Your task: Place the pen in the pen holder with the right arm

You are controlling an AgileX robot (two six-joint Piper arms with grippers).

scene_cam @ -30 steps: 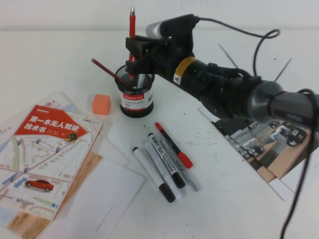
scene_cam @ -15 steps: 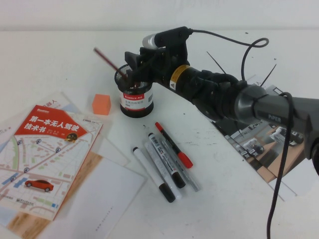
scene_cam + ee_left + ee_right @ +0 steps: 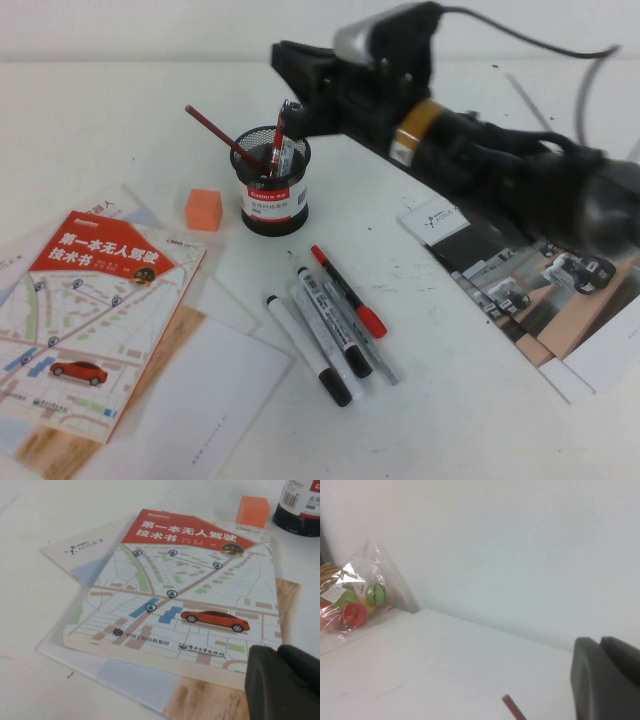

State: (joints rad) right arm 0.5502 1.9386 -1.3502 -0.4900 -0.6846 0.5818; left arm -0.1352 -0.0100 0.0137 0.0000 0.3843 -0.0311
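Observation:
The red pen with a dark section (image 3: 281, 135) stands in the black mesh pen holder (image 3: 275, 185), next to a thin red pencil (image 3: 215, 128) that leans out to the left. My right gripper (image 3: 287, 52) hangs above and just behind the holder, apart from the pen, fingers together and empty. In the right wrist view that gripper (image 3: 599, 642) sits over bare table with the pencil's end (image 3: 510, 705) below it. My left gripper (image 3: 277, 651) is shut and empty over the corner of the map book (image 3: 190, 595). The left gripper is out of the high view.
An orange cube (image 3: 203, 210) lies left of the holder. Several markers (image 3: 335, 320) lie in front of it. The map book (image 3: 95, 300) and papers lie at front left, magazines (image 3: 530, 285) at right. A bag of toy fruit (image 3: 350, 602) sits far off.
The right gripper lowered the pen into the holder, let go of it, and has risen up and back. The pen now stands in the holder.

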